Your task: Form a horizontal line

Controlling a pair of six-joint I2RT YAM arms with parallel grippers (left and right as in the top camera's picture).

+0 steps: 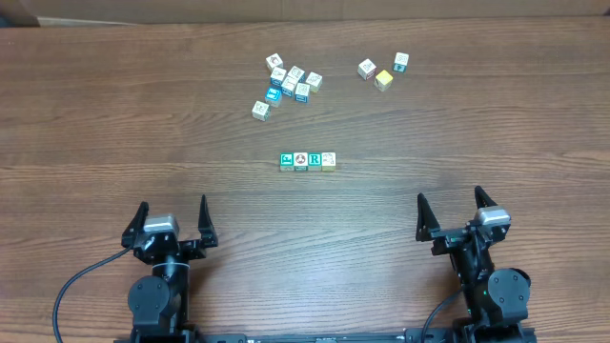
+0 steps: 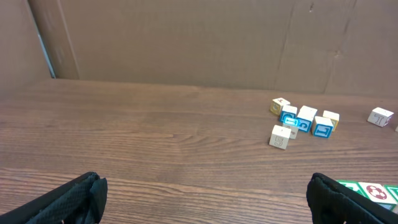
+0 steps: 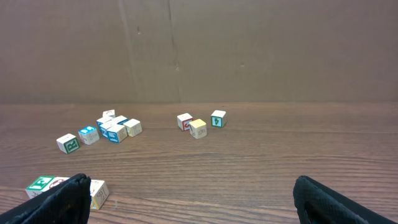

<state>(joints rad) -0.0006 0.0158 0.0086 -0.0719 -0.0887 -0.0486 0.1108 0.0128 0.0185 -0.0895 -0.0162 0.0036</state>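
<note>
**Op:** Where's my L arm?

**Spotter:** Your left gripper (image 1: 173, 204) is at the near-left of the table (image 1: 86, 114), jaws spread wide with nothing btw them. On its wrist cam the fingertips (image 2: 74, 199) sit in the bottom corners, with bare wood in the gap.

**Op:** And the blocks?

**Spotter:** Going L to R: a lone block (image 1: 261, 110) sits far-left of centre, just apart from the rest. Up and right of it is a cluster of blocks (image 1: 289, 82) – white and blue faces, jumbled, some touching. Nearer you, at mid-table, is the row of four blocks (image 1: 308, 160). They run side by side along one horizontal line and touch or nearly touch (can't tell which at this res.). The green-marked block (image 1: 287, 160) is at the left end, and the pale yellow block (image 1: 329, 159) is at the right end.

**Op:** Anything further right?

**Spotter:** A trio of blocks (image 1: 382, 72) at the far right, well apart from the cluster, with a yellow one in the middle.

**Op:** R arm?

**Spotter:** Your right gripper (image 1: 450, 195) is at the near-right – jaws wide apart and gripping nothing. It's well clear of the row. Its wrist cam shows the row low on the left, partly behind the left finger, and a brown cardboard wall (image 3: 249, 50) beyond the table.
</note>
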